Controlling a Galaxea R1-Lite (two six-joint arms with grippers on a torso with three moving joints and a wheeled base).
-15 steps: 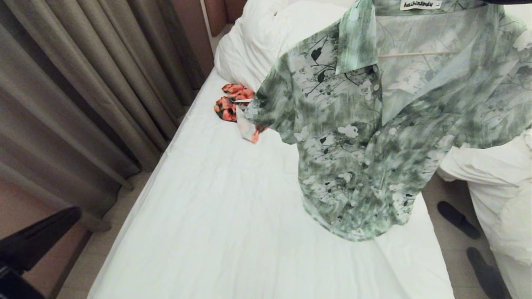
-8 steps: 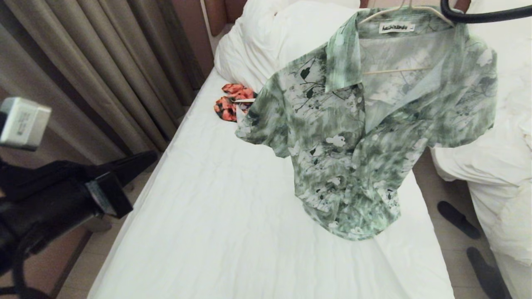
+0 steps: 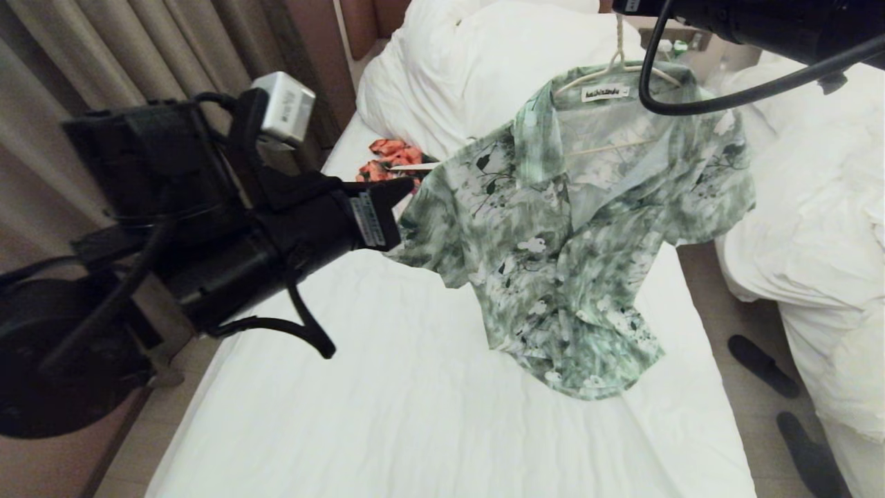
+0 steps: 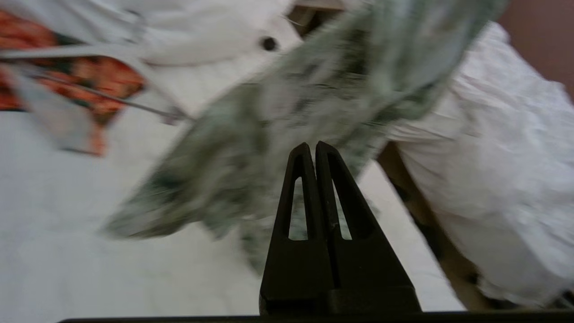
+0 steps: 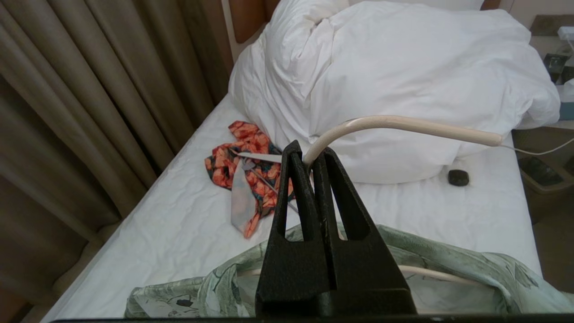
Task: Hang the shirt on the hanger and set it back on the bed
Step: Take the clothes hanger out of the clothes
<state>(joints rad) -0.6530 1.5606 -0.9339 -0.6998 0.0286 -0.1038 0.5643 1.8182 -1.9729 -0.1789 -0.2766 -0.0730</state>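
Note:
The green-and-white shirt (image 3: 553, 235) hangs on the cream wire hanger (image 3: 588, 76) in the air over the bed (image 3: 387, 401); its hem brushes the sheet. My right gripper (image 5: 309, 159) is shut on the hanger's hook (image 5: 403, 123), above the shirt's collar (image 5: 448, 260). In the head view both arms show, the right at the top edge and the left reaching in from the left. My left gripper (image 3: 408, 188) is shut and empty, its tips just short of the shirt's near sleeve. The left wrist view shows the shut left gripper (image 4: 312, 146) in front of the blurred shirt (image 4: 278, 116).
An orange-red floral garment (image 3: 387, 160) with a white hanger (image 3: 415, 166) lies near the heap of white bedding (image 3: 484, 62). Curtains (image 3: 138, 55) hang along the left. A second bed (image 3: 816, 207) and dark slippers (image 3: 760, 363) are on the right. A small dark object (image 5: 458, 177) lies on the sheet.
My left arm has swung up from the lower left corner toward the shirt's sleeve. The shirt on its hanger has moved farther from the camera and lower, so the hook now shows.

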